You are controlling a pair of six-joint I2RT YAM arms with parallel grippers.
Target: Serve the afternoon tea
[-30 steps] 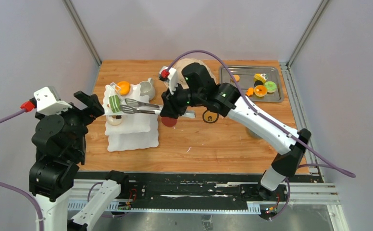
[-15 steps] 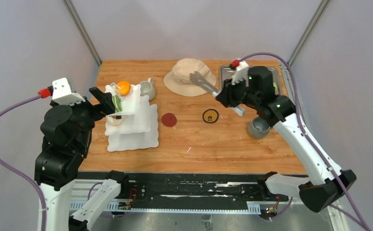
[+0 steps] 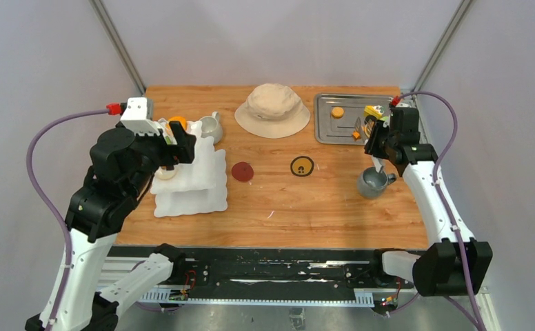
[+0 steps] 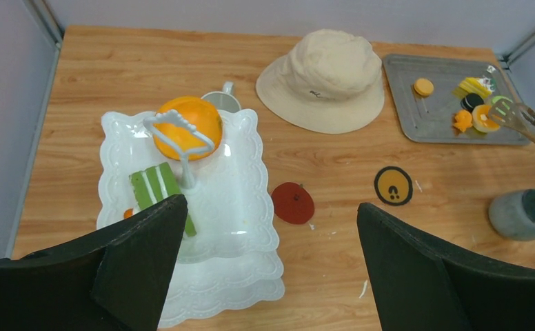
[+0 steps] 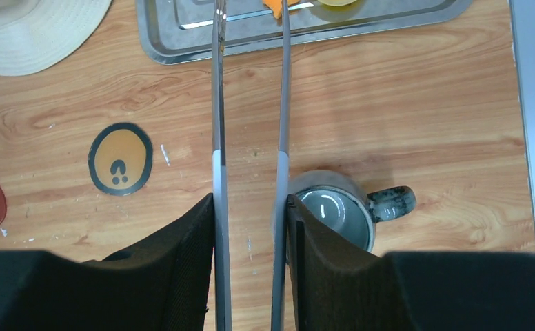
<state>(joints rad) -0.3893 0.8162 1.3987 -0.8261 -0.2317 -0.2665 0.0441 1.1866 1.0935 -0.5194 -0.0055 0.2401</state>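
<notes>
Tongs (image 5: 217,103) over the tray (image 3: 334,131): picking the next pastry

The right pincer (image 5: 251,231) is clenched on the handles of the tongs. The two blades stand apart with nothing visible between them. Their tips reach over the tray at the upper right of the overhead frame. There the loose pastries (image 4: 484,118) lie in a cluster, with an orange disc (image 4: 423,87) apart to their left.

The stand (image 4: 240,179) sits at centre left, with an orange pastry (image 4: 197,110) and a green slice (image 4: 156,189) on its top tier. The left pincer (image 4: 270,207) hangs released above it, grasping nothing. The grey mug (image 5: 330,217) stands just beside the tongs' handles at lower right, and the white mug (image 4: 223,101) is behind the stand.

The step in hand looks like lifting one pastry.
- **Choice:** single out a piece at the edge of the cluster.
- **Grip:** lower a blade on either side of it and squeeze gently, since toy cakes probably slip or tip under hard pressure.
- **Path:** lift straight up before swinging left, passing in front of the hat (image 4: 327,76) and clear of the grey mug.
- **Left pincer:** it is best held away from the stand's handle (image 4: 185,172) so that a free spot on a tier can be reached.
</notes>
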